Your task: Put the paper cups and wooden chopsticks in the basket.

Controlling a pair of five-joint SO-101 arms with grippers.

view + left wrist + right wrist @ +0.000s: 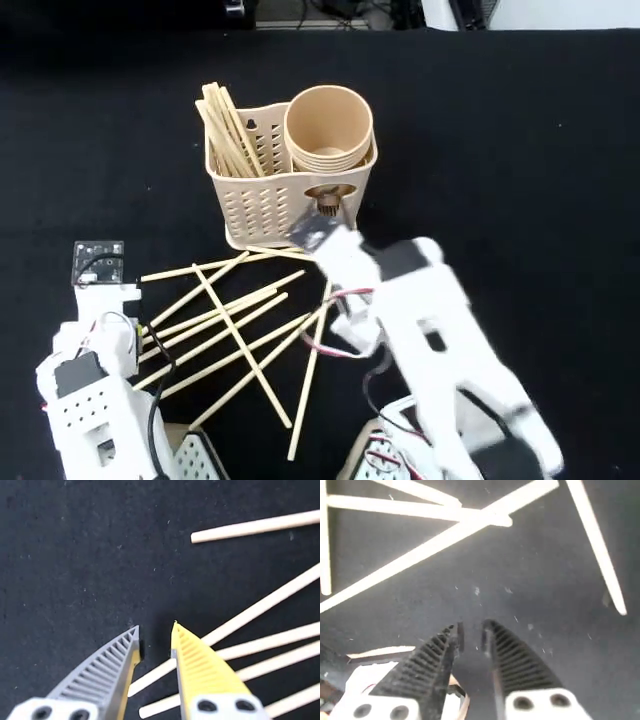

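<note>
Paper cups [328, 125] are seen stacked in the basket [262, 200], in the compartment on the right of the high view; the basket is set upright at the far middle of the black desk [520, 150]; a bundle of wooden chopsticks [228, 130] is leaned in its other compartment; loose chopsticks [232, 325] are scattered crosswise on the desk in front of the basket, between the two arms; the left jaws are held slightly parted close over the cloth, nothing being gripped, with chopstick ends beside the yellow one; the right jaws are parted by a narrow gap and nothing is held, with crossed chopsticks beyond them.
</note>
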